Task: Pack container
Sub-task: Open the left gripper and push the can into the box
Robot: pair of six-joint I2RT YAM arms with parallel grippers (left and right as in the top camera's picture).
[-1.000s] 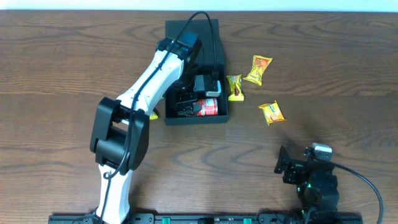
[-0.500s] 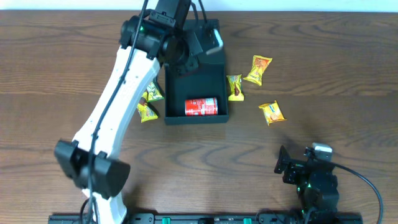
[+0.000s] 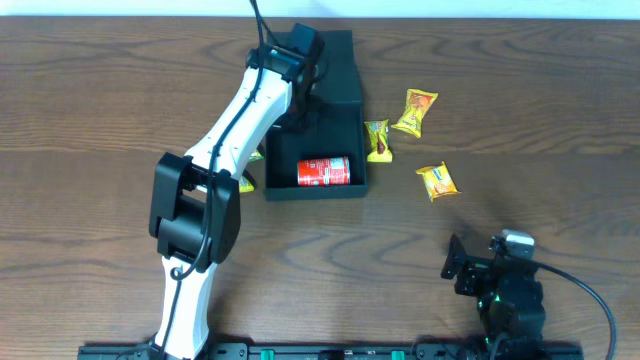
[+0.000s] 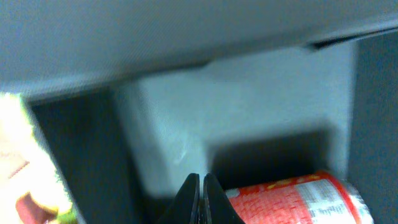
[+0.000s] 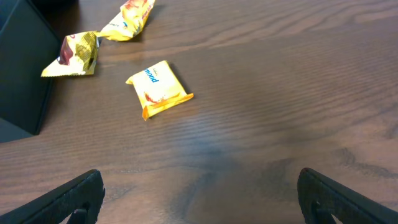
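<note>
**Left end effector** (image 4: 200,186): jaws shut on nothing, tips inside the container (image 3: 316,192), just beside the red can (image 3: 324,171).

**Container:** sits far-centre on the desk (image 3: 520,80).

**Right end effector** (image 5: 205,198): jaws wide, empty, low over the desk near a yellow snack packet (image 5: 160,89).

**Recommended:** lift the left arm clear of the container walls. Open the jaws before descending on a packet. Avoid nudging the can.

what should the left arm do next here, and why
Probably raise the left gripper clear of the container and open its jaws: it is shut on nothing, the can is already inside, and packets lie outside waiting.
</note>
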